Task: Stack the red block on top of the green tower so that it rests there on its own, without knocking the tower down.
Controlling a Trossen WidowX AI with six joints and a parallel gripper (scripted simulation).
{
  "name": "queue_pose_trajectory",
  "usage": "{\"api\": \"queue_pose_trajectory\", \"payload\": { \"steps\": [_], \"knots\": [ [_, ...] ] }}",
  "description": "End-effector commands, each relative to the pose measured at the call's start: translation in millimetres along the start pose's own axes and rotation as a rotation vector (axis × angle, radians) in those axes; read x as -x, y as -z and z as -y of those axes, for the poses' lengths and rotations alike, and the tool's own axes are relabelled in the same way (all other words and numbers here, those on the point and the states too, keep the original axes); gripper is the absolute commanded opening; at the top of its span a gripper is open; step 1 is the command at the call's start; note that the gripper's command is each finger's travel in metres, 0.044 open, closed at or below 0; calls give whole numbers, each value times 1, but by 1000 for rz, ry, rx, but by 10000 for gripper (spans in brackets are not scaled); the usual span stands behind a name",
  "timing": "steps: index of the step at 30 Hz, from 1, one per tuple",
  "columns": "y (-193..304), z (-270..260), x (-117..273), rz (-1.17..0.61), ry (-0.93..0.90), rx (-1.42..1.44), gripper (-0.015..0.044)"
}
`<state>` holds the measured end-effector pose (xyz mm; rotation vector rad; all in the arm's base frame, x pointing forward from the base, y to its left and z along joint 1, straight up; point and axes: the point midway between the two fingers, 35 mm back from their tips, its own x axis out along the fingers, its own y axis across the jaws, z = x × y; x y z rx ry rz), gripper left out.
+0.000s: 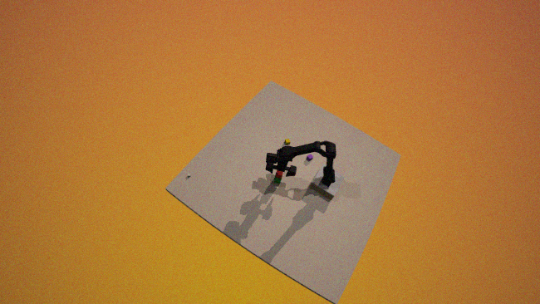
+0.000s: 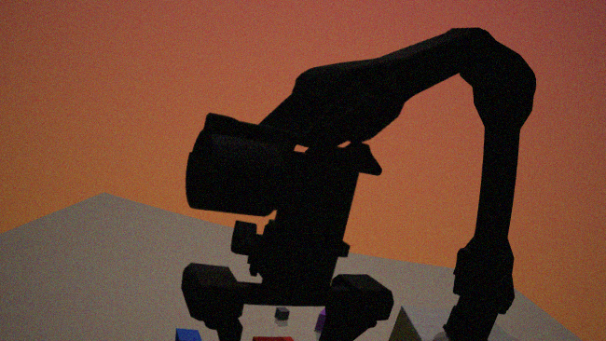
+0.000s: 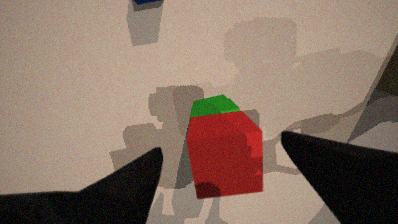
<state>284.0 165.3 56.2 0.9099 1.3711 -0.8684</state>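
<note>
The red block point(image 1: 279, 174) point(image 2: 272, 339) point(image 3: 225, 155) sits on top of the green tower point(image 1: 277, 180) point(image 3: 214, 106), which shows below it in the top view and past its far edge in the wrist view. The tower looks upright; most of it is hidden under the red block in the wrist view. My gripper point(image 3: 220, 145) is wide open around the red block, with a visible gap between the block and each fingertip. In the exterior view the fingertips and the tower are cut off by the bottom edge.
A blue block point(image 2: 188, 334) point(image 3: 148, 1) lies off to one side of the tower. A purple object point(image 1: 309, 157) point(image 2: 321, 320) and a yellow block point(image 1: 287, 141) lie behind the arm. A small dark cube point(image 2: 282, 313) and a dark wedge-like shape point(image 2: 404, 328) also show.
</note>
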Motion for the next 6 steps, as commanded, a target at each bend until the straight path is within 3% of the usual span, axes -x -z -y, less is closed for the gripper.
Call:
{"api": "queue_pose_trajectory", "payload": {
  "steps": [1,6],
  "knots": [
    [0,0,-1,0,-1,0,440],
    [0,0,-1,0,-1,0,440]
  ]
}}
